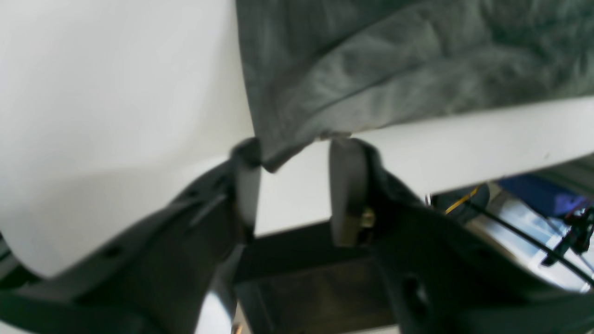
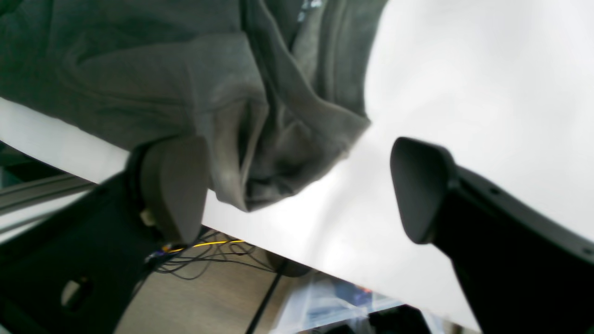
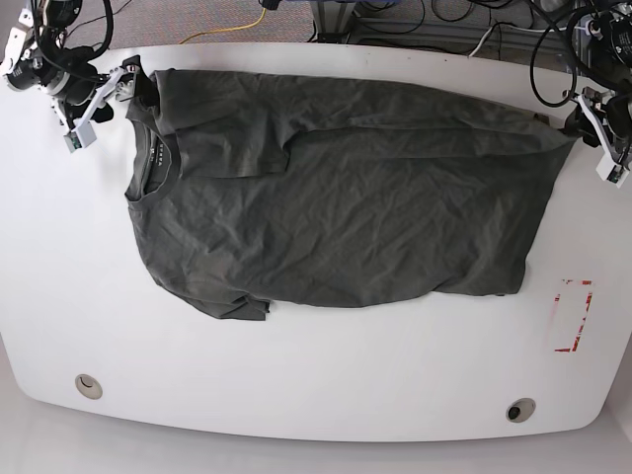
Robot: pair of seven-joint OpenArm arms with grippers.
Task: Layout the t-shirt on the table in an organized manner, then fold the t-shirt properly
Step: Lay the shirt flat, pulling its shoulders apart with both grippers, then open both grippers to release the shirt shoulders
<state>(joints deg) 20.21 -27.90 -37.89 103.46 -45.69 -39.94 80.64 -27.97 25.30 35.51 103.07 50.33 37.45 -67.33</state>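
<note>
As the t-shirt (image 3: 336,207) lies spread across the bench (image 3: 296,395), both grippers stand at its far corners with their jaws apart.

Nearest to the cameras on the wrists, the left gripper (image 1: 297,162) is released: one corner of the shirt hem points down into the gap and only just touches a finger. The right gripper (image 2: 301,185) is wide open, with the bunched shoulder cloth hanging between the fingers but not pinched. Farther off, the base view alone shows that the long axis of the shirt runs from side to side, collar toward the right gripper, hem toward the left. Both arms seem equally near to their own corner, and the sleeve folded over the chest probably needs smoothing next.
</note>
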